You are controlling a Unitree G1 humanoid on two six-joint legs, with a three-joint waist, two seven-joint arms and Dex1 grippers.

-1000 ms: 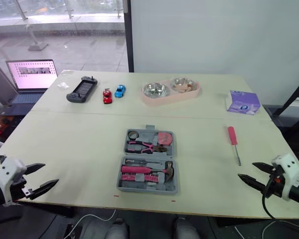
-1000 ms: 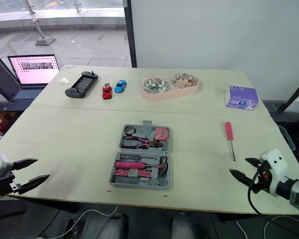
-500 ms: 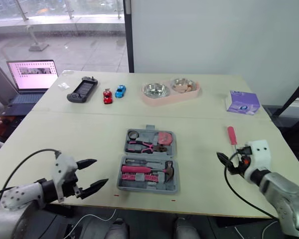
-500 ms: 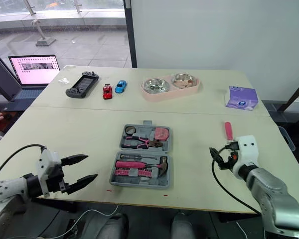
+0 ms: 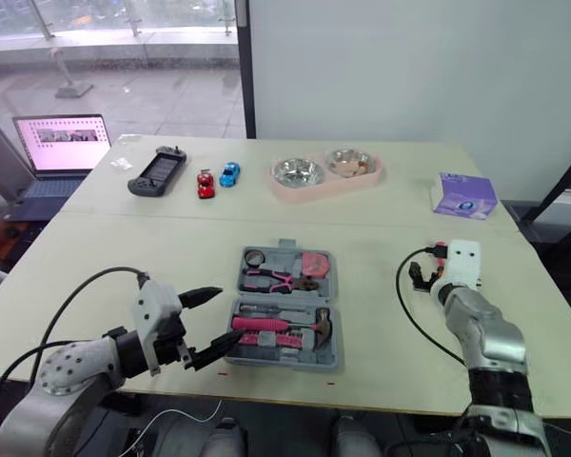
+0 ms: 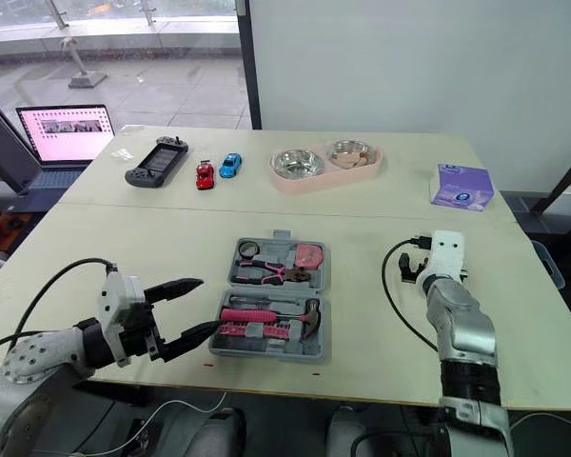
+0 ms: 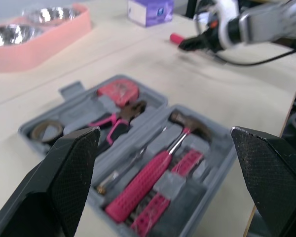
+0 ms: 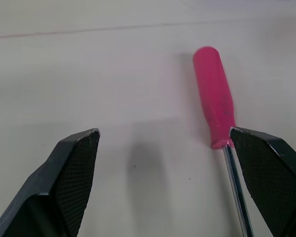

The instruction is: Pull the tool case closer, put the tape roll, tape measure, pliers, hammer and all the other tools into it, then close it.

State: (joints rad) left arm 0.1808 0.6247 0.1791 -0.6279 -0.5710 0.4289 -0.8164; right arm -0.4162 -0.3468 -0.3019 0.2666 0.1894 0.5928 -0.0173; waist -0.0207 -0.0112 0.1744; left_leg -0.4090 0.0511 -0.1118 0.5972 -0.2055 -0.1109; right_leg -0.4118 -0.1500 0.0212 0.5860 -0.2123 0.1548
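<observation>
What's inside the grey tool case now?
Black tape roll, pink tape measure, pink-handled pliers, pink-handled hammer, slim metal tool. The left claw hides part of the case at its left edge.

Office-like test room — laptop (image 5: 62,143), big window (image 5: 124,57); cluttered table (image 5: 152,257).

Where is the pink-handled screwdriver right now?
The screwdriver lies flat on the table to the right of the open tool case, just ahead of the open right gripper in the right wrist view.

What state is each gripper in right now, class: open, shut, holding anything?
Left gripper: open, empty, at the tool case.
Right gripper: open, empty, near the screwdriver.
</observation>
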